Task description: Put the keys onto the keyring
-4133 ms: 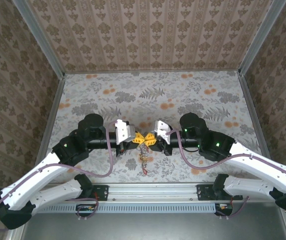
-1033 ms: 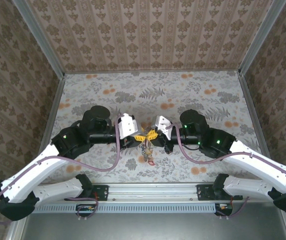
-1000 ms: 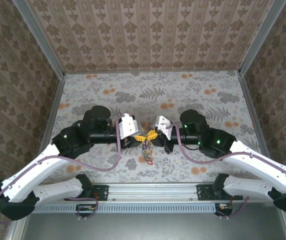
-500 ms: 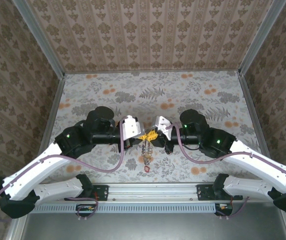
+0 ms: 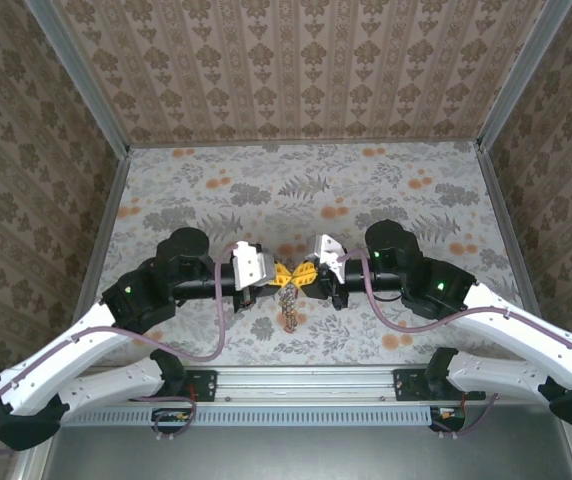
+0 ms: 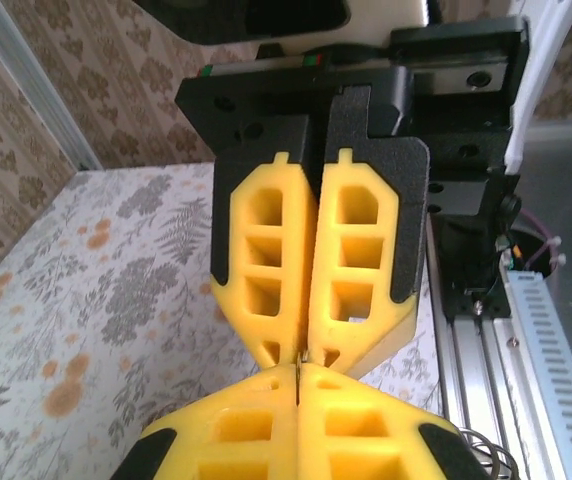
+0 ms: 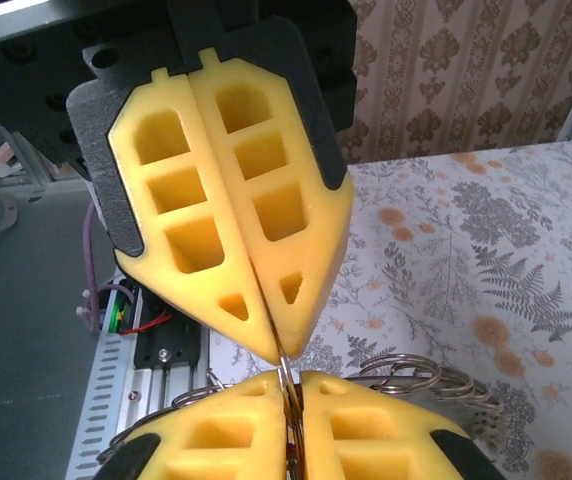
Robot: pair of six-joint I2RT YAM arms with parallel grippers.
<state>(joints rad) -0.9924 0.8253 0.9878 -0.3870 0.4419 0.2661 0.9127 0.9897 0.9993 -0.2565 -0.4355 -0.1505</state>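
Both grippers meet tip to tip above the middle of the table. My left gripper (image 5: 282, 271) (image 6: 297, 372) is shut on a thin wire of the keyring (image 5: 288, 305). Facing it, my right gripper (image 5: 305, 272) (image 7: 291, 388) is shut on the same keyring (image 7: 407, 372), a wire strand running up between its yellow fingers (image 7: 366, 425). Silvery ring coils stick out on both sides of those fingers. The rest of the keyring dangles as a short dark bunch under the fingertips. The keys are hidden from me in that bunch.
The floral table cloth (image 5: 366, 190) stretches behind the grippers to patterned walls. An aluminium rail (image 5: 306, 382) with the arm bases runs along the near edge, and it lies just beyond the fingers in the left wrist view (image 6: 486, 340).
The left gripper has stayed shut, its fingers almost in place. The dangling bunch hangs shorter than half a second ago. The right fingers closed slightly.
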